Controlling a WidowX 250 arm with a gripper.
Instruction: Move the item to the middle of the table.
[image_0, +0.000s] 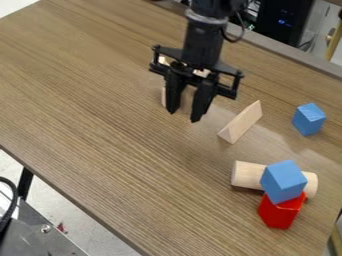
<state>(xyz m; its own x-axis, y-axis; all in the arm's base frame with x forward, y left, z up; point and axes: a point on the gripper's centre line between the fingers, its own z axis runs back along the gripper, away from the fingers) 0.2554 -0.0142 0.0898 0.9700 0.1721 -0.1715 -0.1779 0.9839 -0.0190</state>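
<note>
The task names no particular item; the likeliest is the pale wooden piece (163, 96) behind the end effector (184, 115), towards the far edge of the desk (87, 100), the edge along the top right of the view. The end effector hangs moderately wide, its two fingers apart with no grip to be made out. The coming move probably turns on that offset: the end effector would need to go back towards the far edge to straddle the piece, then bring it towards the near left edge, where the middle seems to lie. The fingers and linkage cover most of the piece, so its full outline, long axis and any contact with them cannot be told.
</note>
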